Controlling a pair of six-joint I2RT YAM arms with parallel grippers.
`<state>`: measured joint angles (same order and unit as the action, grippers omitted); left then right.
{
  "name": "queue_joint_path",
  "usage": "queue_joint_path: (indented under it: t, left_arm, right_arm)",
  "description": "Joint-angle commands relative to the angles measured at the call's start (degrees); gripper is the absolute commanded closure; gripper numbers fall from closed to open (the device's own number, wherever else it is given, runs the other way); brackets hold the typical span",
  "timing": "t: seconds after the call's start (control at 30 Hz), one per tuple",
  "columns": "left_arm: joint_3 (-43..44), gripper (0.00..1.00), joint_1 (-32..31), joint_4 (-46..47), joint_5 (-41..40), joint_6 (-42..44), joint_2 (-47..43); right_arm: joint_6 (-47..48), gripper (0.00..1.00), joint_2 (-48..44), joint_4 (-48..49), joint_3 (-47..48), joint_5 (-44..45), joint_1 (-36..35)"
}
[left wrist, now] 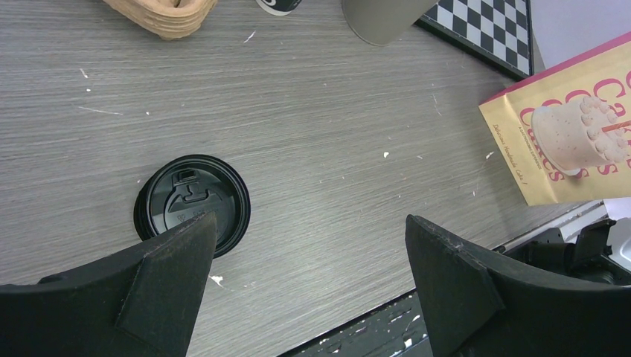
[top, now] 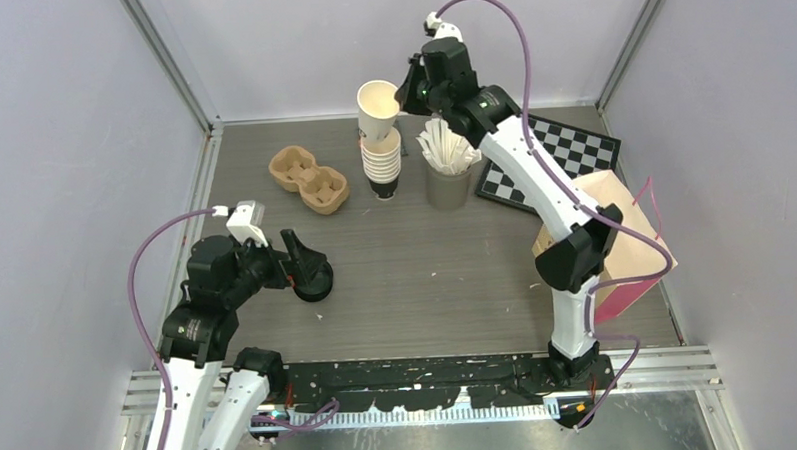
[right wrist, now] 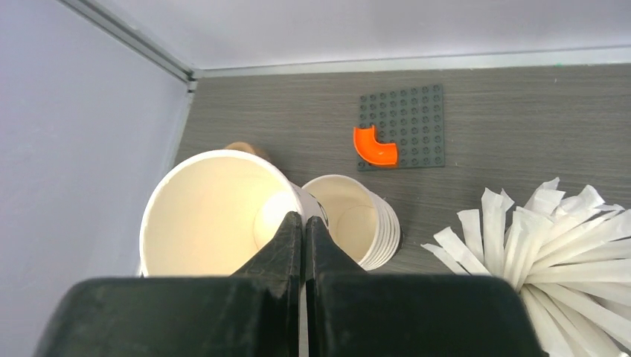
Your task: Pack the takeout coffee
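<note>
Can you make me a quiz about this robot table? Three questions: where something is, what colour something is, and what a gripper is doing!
1. Where is the black lid?
A. held up in the air
B. flat on the table, close to the left gripper
C. out of sight

2. What colour is the curved piece on the grey studded plate?
A. orange
B. blue
C. green

3. What is the right gripper doing?
A. wide open, holding nothing
B. shut on the black lid
C. shut on the rim of a lidless cream cup

Answers:
1 B, the left wrist view shows it lying on the table by the open fingers.
2 A, it shows bright orange in the right wrist view.
3 C, the fingers pinch the cup's rim.
</note>
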<state>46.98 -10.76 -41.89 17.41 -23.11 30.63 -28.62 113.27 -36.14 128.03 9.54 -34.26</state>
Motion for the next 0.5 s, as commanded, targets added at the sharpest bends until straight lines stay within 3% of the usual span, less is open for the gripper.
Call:
queue_joint_path:
  t: [0.0,0.17,0.47]
  left_arm:
    - [-0.1,0.0,0.0,1.4,0.3,0.5,0.2]
    - [-0.1,0.0,0.0,1.4,0.0,0.5,0.3]
    - [0.0,0.0,0.0,1.2,-1.1,0.4,0.6]
  right_arm:
    - [1.1,1.0,-8.7,1.0,0.0,-2.8,0.2]
    - [2.0,1.0,-14.1,0.7,-6.9,-6.6,0.0]
    - [5.0,1.0,-33.9,7.9,-41.6,-8.7,-3.7]
